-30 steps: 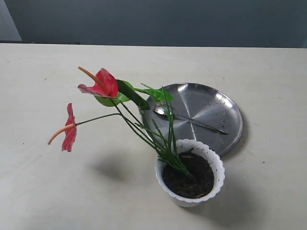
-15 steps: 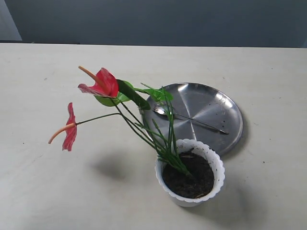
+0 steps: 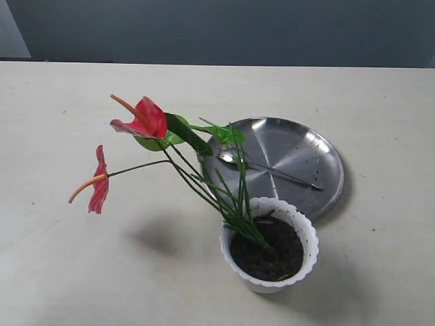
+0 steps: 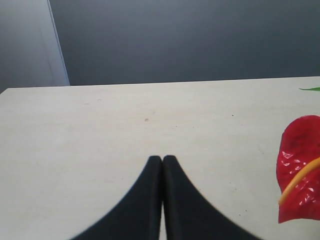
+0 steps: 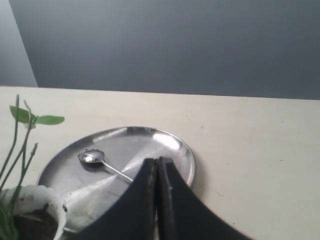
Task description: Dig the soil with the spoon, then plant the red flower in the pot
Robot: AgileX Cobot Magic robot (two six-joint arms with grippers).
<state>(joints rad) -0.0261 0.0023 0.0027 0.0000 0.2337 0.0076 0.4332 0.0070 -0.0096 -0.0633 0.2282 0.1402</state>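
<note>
While both grippers, left (image 4: 162, 160) and right (image 5: 157, 161), stay pressed together holding nothing, the red flower (image 3: 146, 121) stands in the pot's (image 3: 307, 234) soil (image 3: 272, 255); the spoon (image 3: 266, 169) lies on the steel plate (image 3: 299, 146).

One pot (image 3: 269, 246), one steel plate (image 3: 285, 163) and one spoon (image 3: 265, 167) sit at centre-right of the frame. One red flower (image 3: 146, 122) sprig — two blooms. Two grippers — left gripper (image 4: 162, 159), right gripper (image 5: 157, 161).
</note>
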